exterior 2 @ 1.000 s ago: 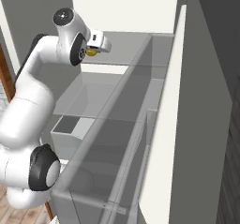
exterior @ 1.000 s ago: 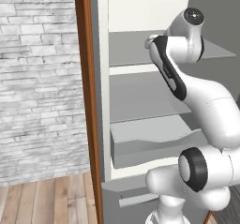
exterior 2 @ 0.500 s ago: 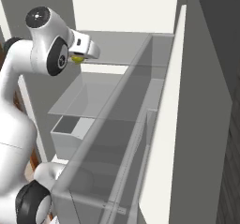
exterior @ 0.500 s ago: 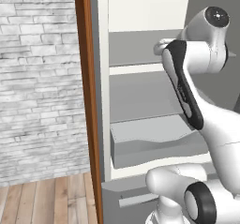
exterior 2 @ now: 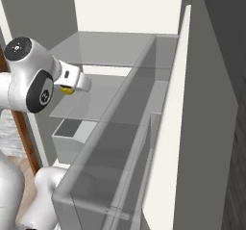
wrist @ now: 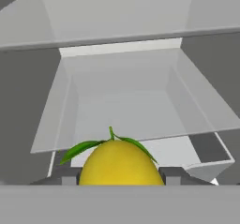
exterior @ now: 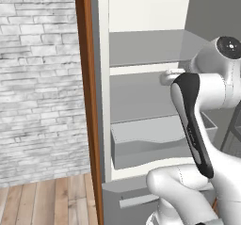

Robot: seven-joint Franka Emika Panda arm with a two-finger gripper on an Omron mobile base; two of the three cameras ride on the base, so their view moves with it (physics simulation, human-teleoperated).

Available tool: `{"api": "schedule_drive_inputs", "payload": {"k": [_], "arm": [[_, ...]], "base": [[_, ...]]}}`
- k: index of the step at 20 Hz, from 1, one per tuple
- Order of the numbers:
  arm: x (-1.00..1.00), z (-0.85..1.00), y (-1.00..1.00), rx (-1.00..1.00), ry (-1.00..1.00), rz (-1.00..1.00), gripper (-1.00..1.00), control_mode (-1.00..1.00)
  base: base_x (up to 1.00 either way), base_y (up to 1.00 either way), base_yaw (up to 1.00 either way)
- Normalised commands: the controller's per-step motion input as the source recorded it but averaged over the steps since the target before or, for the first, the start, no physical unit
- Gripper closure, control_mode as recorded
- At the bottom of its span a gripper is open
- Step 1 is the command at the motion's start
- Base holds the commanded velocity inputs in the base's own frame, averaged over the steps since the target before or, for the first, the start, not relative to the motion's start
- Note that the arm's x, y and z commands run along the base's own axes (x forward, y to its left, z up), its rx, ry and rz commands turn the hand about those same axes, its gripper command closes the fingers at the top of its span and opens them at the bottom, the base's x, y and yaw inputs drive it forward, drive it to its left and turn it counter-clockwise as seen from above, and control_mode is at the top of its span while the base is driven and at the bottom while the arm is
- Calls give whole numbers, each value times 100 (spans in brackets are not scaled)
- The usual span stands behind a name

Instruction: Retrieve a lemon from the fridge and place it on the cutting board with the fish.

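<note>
My gripper (wrist: 119,177) is shut on the lemon (wrist: 119,164), a bright yellow fruit with green leaves that sits between the two dark fingertips (wrist: 69,177). In the right base view the lemon (exterior 2: 67,91) peeks out under the white hand, and the gripper (exterior 2: 72,86) hangs at the front left of the open fridge (exterior 2: 125,12), level with its middle shelf. Ahead of the hand lie the fridge's (wrist: 122,26) grey shelves and pale walls. The cutting board and the fish are out of view.
The open fridge door (exterior 2: 192,128) with its glass bins (exterior 2: 120,176) stands close on the right. A grey drawer (exterior: 146,144) sits under the shelves. A brown wood side panel (exterior: 84,101), a white brick wall (exterior: 37,78) and wooden floor (exterior: 47,200) lie to the left.
The hand has drawn back out of the fridge and lowered, moving left and down in the right base view, with the lemon still in its grip.
</note>
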Motion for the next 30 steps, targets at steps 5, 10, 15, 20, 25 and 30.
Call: {"api": "schedule_drive_inputs", "payload": {"k": [5, 10, 15, 20, 25, 30], "arm": [[-2, -73, 0, 0, 22, 0, 100, -100], [-1, -35, 0, 0, 10, 0, 100, -100], [-26, -33, 0, 0, 5, 0, 100, -100], [-28, -33, 0, 0, 6, 0, 100, -100], [-35, -17, 0, 0, 5, 0, 100, -100], [-22, -6, 3, 0, 3, 0, 100, -100]], "base": [[0, 0, 0], [0, 0, 0], [0, 0, 0], [0, 0, 0], [0, 0, 0], [0, 0, 0]]}}
